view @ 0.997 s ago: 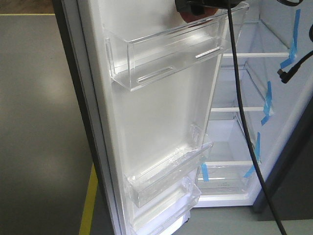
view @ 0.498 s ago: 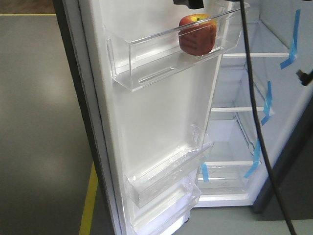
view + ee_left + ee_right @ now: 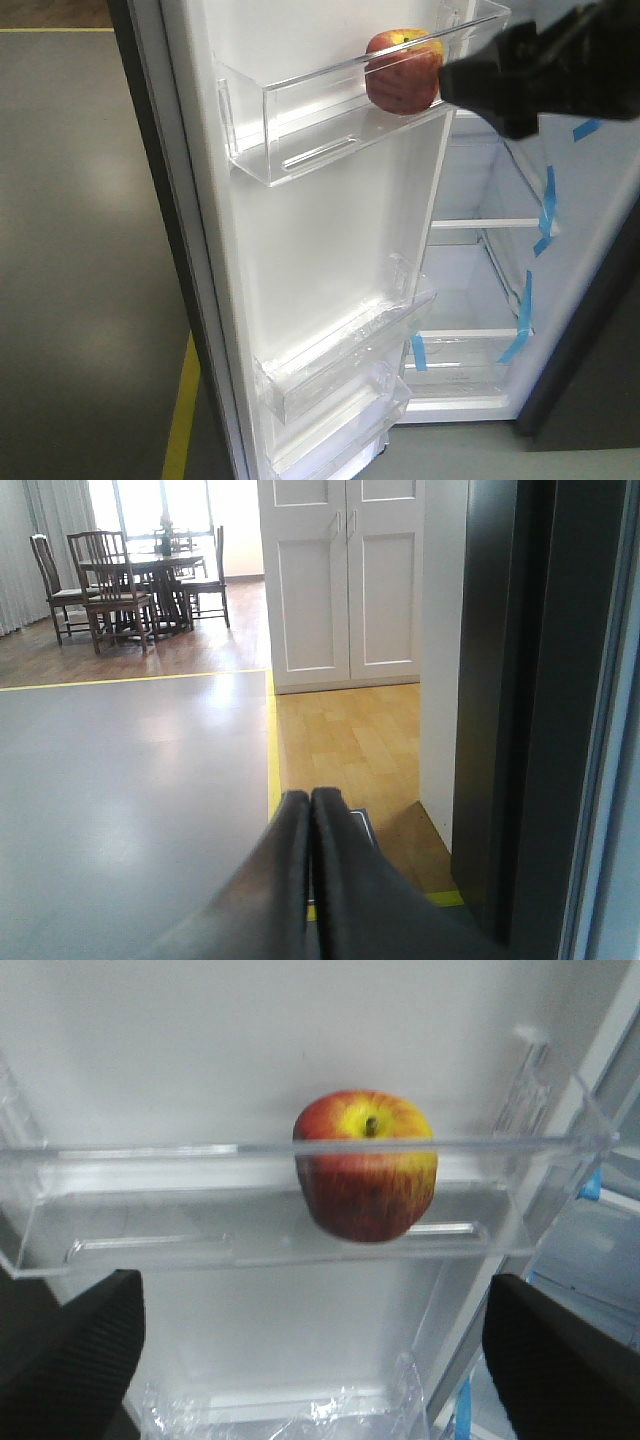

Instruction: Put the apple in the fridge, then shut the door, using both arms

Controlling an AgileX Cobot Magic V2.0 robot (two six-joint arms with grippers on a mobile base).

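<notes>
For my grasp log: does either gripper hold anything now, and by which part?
Nothing is held. The apple sits free in the door bin, the right gripper open before it; the left gripper is shut, empty.

Upper door bin (image 3: 300,120): apple (image 3: 403,72) fills right end, left stretch free, clear front wall bars frontal entry. Right arm (image 3: 545,70) crosses upper right, before fridge (image 3: 600,230) opening; lower shelves (image 3: 470,333) open.
</notes>
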